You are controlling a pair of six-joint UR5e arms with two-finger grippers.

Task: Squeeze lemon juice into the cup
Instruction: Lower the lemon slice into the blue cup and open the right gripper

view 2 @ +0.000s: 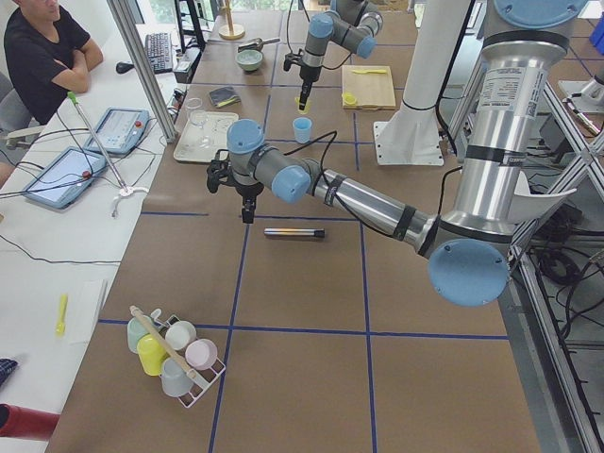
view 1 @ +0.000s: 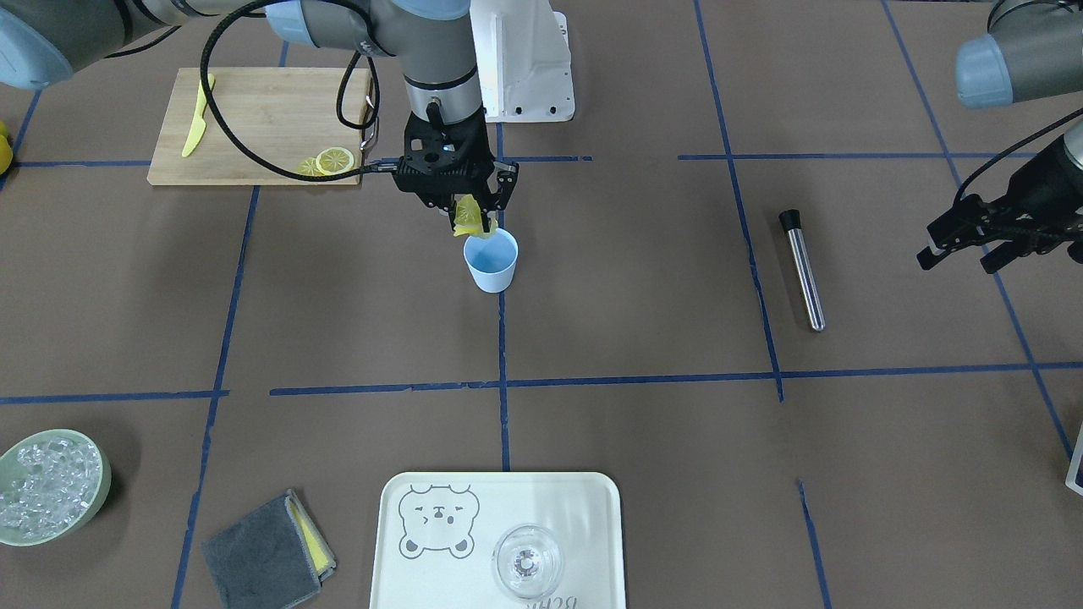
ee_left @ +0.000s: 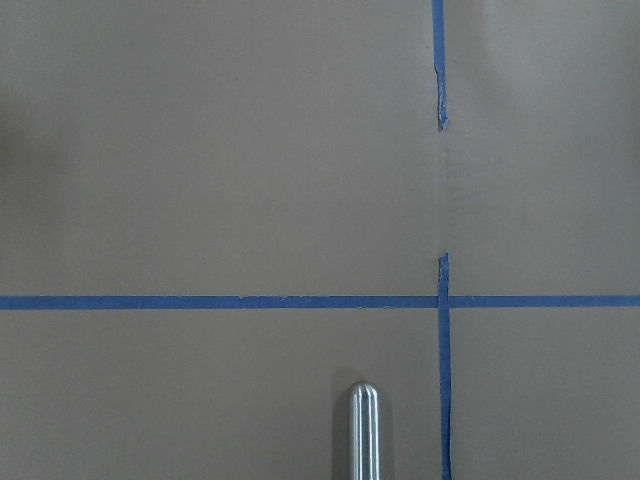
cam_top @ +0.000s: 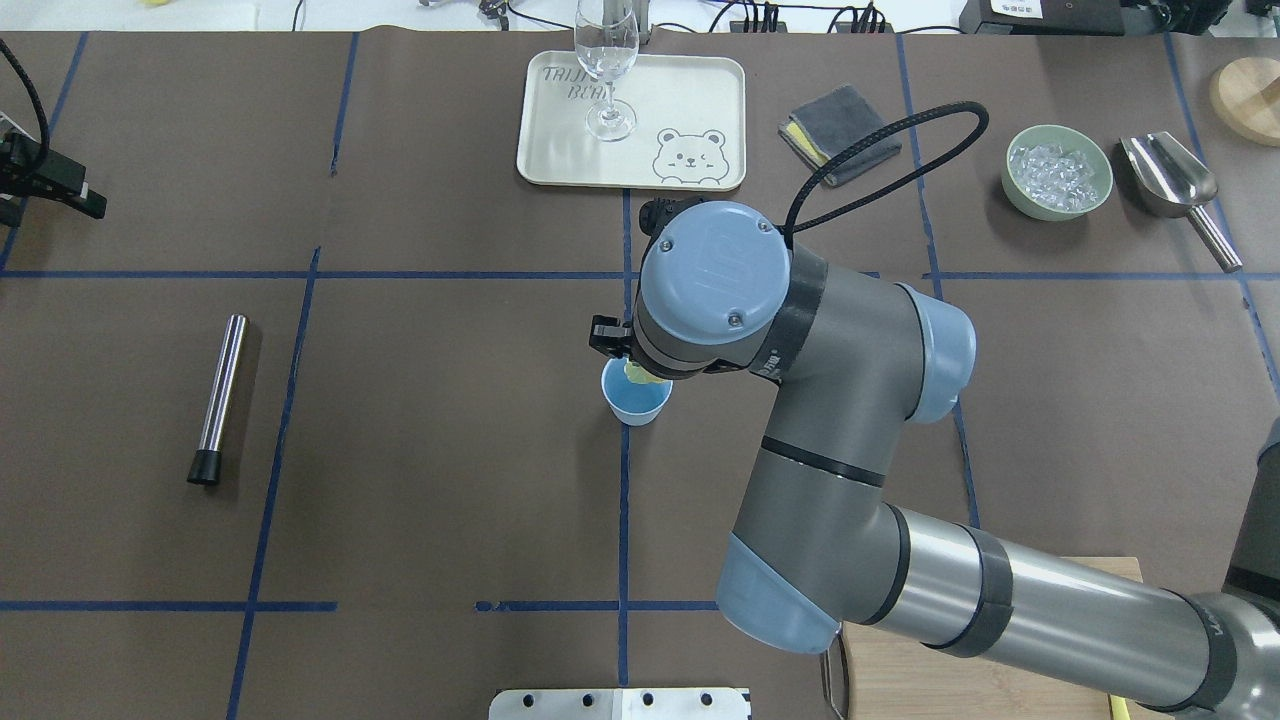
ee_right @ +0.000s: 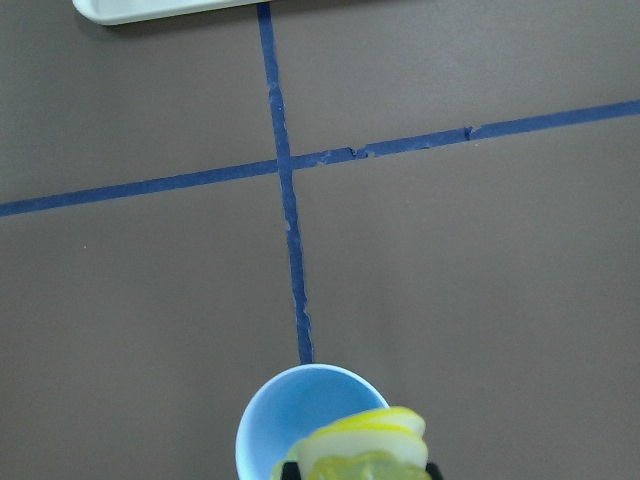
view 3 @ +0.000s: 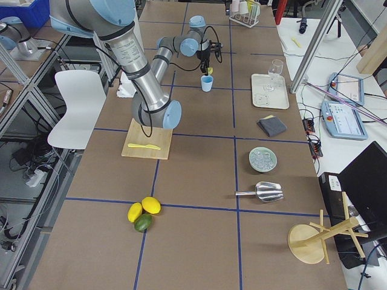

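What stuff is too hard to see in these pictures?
Juice in the cup: too small to tell, front view.
Lemon slice: cut off by the bottom edge, right wrist view.
Right fingers: mostly covered by the arm's own big joint, overhead view.

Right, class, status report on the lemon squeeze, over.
Right gripper shut on lemon slice over the cup. Left gripper open, empty, far aside. Nothing in the way.

The cup (view 1: 492, 264) looks matt (tube (view 1: 804, 275): shiny metal).
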